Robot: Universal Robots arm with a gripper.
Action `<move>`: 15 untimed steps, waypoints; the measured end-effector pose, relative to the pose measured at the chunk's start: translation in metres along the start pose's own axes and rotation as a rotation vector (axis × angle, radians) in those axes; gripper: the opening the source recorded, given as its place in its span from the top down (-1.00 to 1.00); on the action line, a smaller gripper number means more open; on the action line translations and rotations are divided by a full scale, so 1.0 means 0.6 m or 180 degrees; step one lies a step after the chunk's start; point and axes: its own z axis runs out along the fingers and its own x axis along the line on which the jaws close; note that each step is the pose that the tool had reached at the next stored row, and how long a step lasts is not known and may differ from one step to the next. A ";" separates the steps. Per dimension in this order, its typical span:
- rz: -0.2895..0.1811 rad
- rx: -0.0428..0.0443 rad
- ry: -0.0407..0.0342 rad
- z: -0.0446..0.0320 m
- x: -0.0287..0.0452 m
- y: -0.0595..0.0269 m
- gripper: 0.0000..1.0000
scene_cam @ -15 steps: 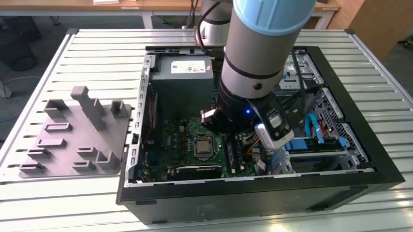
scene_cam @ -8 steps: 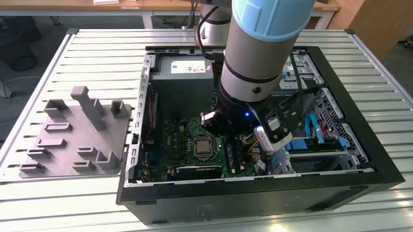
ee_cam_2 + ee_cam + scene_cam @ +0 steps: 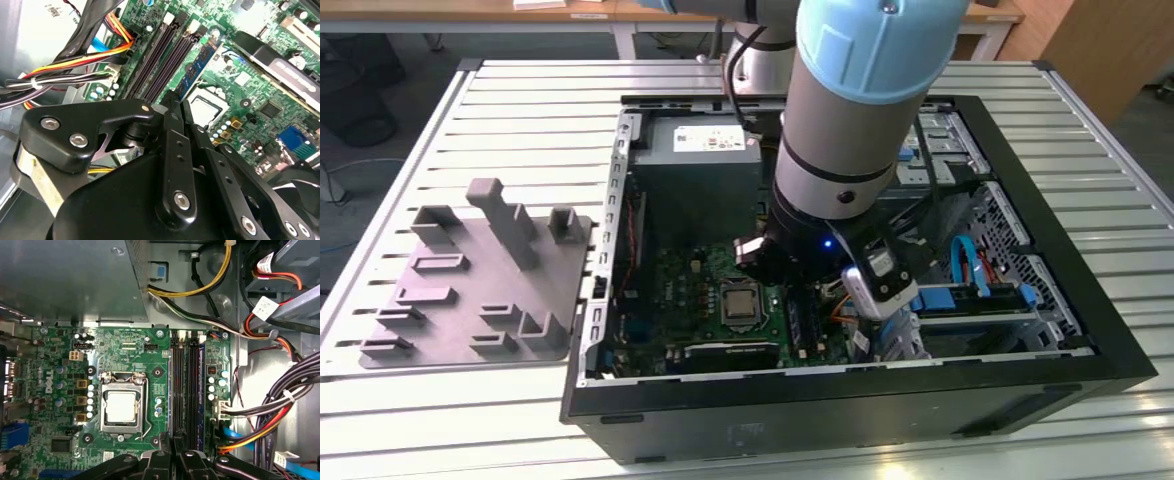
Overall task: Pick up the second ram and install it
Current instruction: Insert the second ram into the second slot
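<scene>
Inside the open computer case [image 3: 854, 420], which lies on a slatted metal table [image 3: 520, 90], the robot arm [image 3: 854, 100] reaches down over the motherboard [image 3: 125, 350]. In the exterior view its thick wrist hides most of the tool, but much of the memory area shows below it.

In the second wrist view the gripper [image 3: 179, 102] has its black fingers [image 3: 172, 115] drawn nearly together on the near end of the second ram [image 3: 201, 65]. The blue-green stick runs away from them on edge, alongside the dark memory slots [image 3: 160, 55] and on their side toward the CPU socket [image 3: 210, 110]. The fingers cover the grip itself. Whether the stick's lower edge sits in a slot or above one cannot be told.

In the first wrist view the gripper [image 3: 173, 445] is cut off at the frame's edge. The stick shows at most as a thin line [image 3: 173, 390] over the slot nearest the CPU socket [image 3: 121, 407]. The slot farthest from the socket [image 3: 201, 395] looks bluish and may hold a stick, though it is hard to make out.

Bundled cables [image 3: 280, 405] cover the case floor beside the board. An empty grey fixture tray [image 3: 480, 290] lies on the table at the exterior view's left.
</scene>
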 end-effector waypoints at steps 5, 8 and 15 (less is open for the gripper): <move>0.0000 0.0000 0.0000 0.011 0.000 0.006 0.73; -0.0005 0.0002 0.0000 0.015 0.000 0.012 0.73; 0.0047 0.0016 -0.0003 0.021 -0.003 0.012 0.73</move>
